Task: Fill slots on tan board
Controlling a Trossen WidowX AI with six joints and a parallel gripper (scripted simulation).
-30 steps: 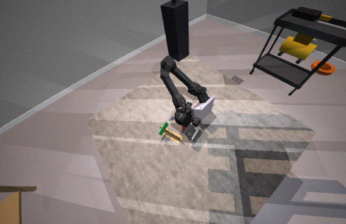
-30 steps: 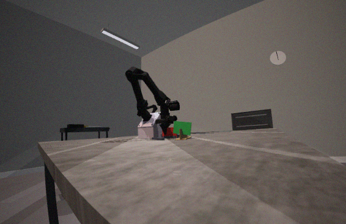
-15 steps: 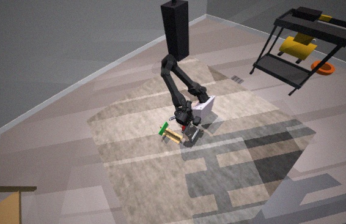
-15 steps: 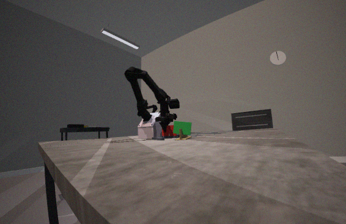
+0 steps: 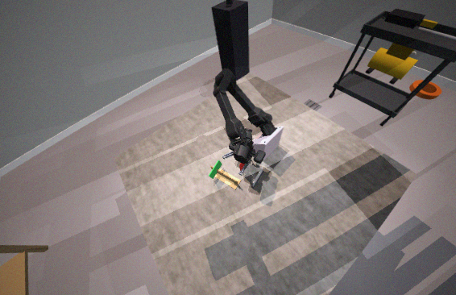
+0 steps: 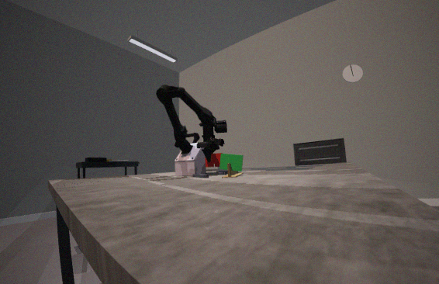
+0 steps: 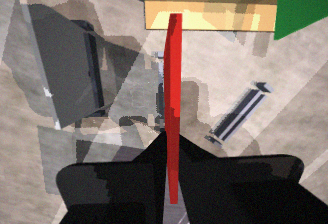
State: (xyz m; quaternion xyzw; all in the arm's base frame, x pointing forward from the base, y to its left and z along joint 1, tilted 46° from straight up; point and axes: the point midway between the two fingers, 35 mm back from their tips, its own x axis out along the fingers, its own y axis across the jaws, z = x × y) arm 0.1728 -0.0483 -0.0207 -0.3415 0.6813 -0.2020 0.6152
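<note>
Stage: by my judgement, partway; one board looks fitted, a second is in hand, and the finish is still ahead.
Jaws [image 5: 243, 161] [image 6: 210, 157]: nearly closed, pinching a thin sheet; both fingers press on its faces.
Red board [image 5: 242, 166] [image 6: 213, 160] [image 7: 173, 90]: between the jaws, upright, its length running out ahead of them. From the side it appears raised, so I judge it out of its holder.
Green board [image 5: 215, 169] [image 6: 231, 162] [image 7: 306, 15]: ahead and to the right of the jaws in the wrist view, upright and crosswise at one end of the tan board. It looks seated; full depth cannot be confirmed.
Tan board [image 5: 226, 178] [image 6: 229, 171] [image 7: 221, 22]: ahead of the jaws. Number of open slots: too small to count.
Vacant holder [image 5: 228, 155] [image 7: 241, 112]: right of the jaws in the wrist view, probably the green board's.
Grey panel [image 5: 257, 177] [image 7: 61, 70]: left of the jaws in the wrist view, standing; possibly a third board, unconfirmed.
Left to do: carry red over an open slot, line up the notch, press home; then grey, if it counts; lastly release and back away.
</note>
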